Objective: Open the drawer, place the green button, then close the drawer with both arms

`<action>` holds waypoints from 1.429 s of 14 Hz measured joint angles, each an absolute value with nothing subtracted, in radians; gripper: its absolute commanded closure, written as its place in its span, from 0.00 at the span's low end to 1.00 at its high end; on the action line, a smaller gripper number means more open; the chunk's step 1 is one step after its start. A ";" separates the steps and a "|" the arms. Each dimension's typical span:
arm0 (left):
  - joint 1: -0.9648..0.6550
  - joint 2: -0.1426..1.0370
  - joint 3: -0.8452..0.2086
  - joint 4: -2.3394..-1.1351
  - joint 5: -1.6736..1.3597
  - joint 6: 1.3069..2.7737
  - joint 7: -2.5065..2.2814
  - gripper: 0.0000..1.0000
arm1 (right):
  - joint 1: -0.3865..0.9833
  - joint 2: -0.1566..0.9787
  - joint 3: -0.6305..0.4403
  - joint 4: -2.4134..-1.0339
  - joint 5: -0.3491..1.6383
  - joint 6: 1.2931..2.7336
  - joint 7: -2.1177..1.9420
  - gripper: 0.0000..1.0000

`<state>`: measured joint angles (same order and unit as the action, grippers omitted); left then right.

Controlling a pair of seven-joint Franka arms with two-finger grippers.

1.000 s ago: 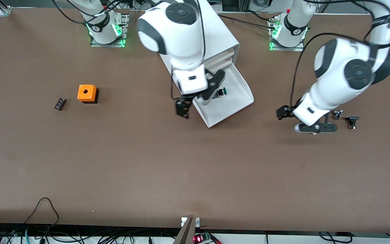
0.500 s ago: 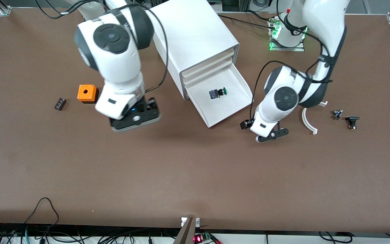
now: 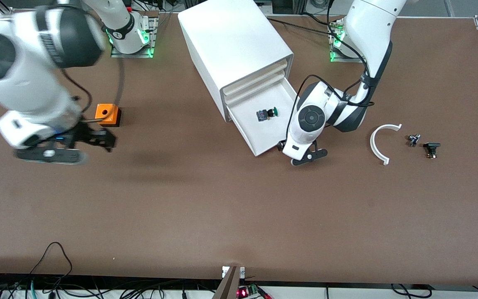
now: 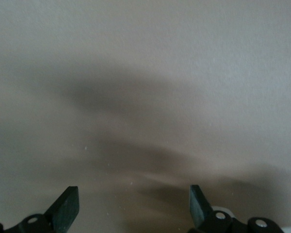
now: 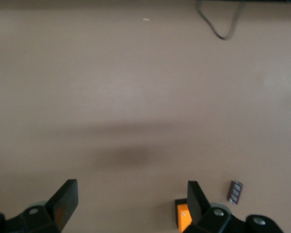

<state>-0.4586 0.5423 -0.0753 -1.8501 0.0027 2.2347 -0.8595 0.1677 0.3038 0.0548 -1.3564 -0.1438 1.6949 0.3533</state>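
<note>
The lower drawer (image 3: 278,135) of the white cabinet (image 3: 235,50) stands pulled open. The button (image 3: 267,113), black with a green cap, lies on its side inside the drawer. My left gripper (image 3: 282,146) is low at the drawer's front lip, at the corner toward the left arm's end. In the left wrist view my left gripper (image 4: 131,194) is open and empty, with a pale surface close before it. My right gripper (image 3: 100,139) is over the table beside the orange box (image 3: 107,115). In the right wrist view it (image 5: 131,189) is open and empty.
The orange box (image 5: 184,216) and a small black part (image 5: 236,191) lie toward the right arm's end. A white curved piece (image 3: 380,141) and two small dark parts (image 3: 414,140) (image 3: 431,149) lie toward the left arm's end. Cables (image 3: 52,257) hang at the table's front edge.
My right gripper has left the button in the drawer and swung away to beside the orange box. My left gripper has moved from the small parts to the drawer's front lip.
</note>
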 measured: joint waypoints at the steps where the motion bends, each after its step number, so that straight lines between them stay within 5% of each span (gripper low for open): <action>1: -0.459 0.538 -0.086 -1.856 0.003 2.235 -0.860 0.00 | 0.159 0.276 0.010 -1.386 -0.128 1.691 0.350 0.00; 7: -0.465 0.486 -0.260 -1.920 0.003 2.235 -0.868 0.00 | 0.151 0.080 -0.137 -1.579 -0.105 1.636 0.177 0.00; 11: -0.466 0.478 -0.343 -1.948 0.003 2.235 -0.870 0.00 | 0.149 0.052 -0.249 -1.642 -0.035 1.634 0.040 0.00; 20: -0.456 0.461 -0.373 -1.961 0.004 2.275 -0.870 0.00 | 0.163 -0.073 -0.215 -1.785 -0.033 1.679 0.027 0.00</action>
<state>-0.4559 0.4606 -0.3733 -1.9615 0.0041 2.2752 -0.8697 0.1634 -0.0731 -0.2151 -1.7851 -0.0332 1.6790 0.0268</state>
